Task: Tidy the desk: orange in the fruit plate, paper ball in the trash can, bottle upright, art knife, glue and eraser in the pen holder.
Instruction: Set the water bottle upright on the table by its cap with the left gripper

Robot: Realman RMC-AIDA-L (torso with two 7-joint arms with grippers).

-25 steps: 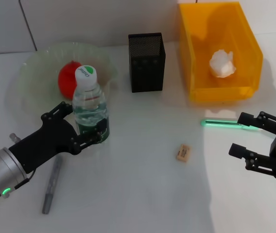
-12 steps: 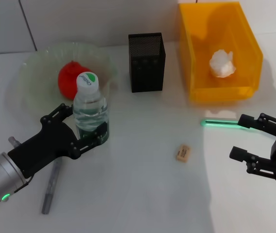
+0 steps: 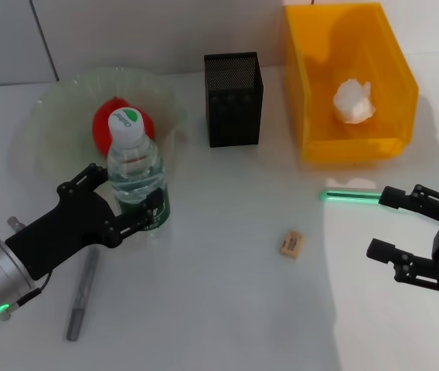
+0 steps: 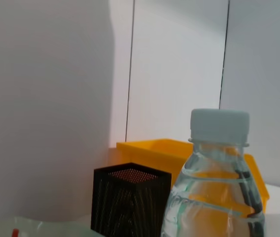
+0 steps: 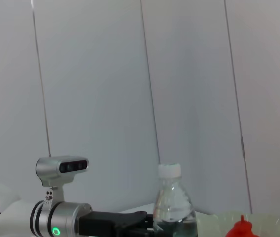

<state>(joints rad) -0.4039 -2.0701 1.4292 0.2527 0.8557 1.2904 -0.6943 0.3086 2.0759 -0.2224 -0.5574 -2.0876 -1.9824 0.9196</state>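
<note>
Toward the left edge of the tabletop (image 3: pixel 227 309), in the head view, the left gripper (image 3: pixel 127 205) is clamped on the lower body of the bottle (image 3: pixel 134 174), which stands upright or close to it, just in front of the fruit plate (image 3: pixel 57 131) holding the orange (image 3: pixel 103 124). The paper ball (image 3: pixel 353 100) lies in the trash can (image 3: pixel 304 100) at the far right corner; the pen holder (image 3: pixel 233 99) stands at the far edge mid-table. The eraser (image 3: pixel 291 243) lies mid-table, a green-lit tool (image 3: pixel 351 196) near the right edge, and a grey pen-like item (image 3: pixel 83 297) near the front left corner. The right gripper (image 3: pixel 416 236) hangs idle near the right edge, fingers spread apart. In the left wrist view, the bottle (image 4: pixel 214 187) reads vertical, cap level, with the pen holder (image 4: pixel 130 200) and trash can (image 4: pixel 164 153) beyond. In the right wrist view, the bottle (image 5: pixel 174 207) stands straight with the left gripper's arm (image 5: pixel 61 217) alongside and the orange (image 5: pixel 241 229) behind. Judgement: the step is setting the bottle upright. The base should sit flat before release, the fingers should part evenly, and withdrawal should run straight back, clear of the plate's rim, lest the light bottle topple.
</note>
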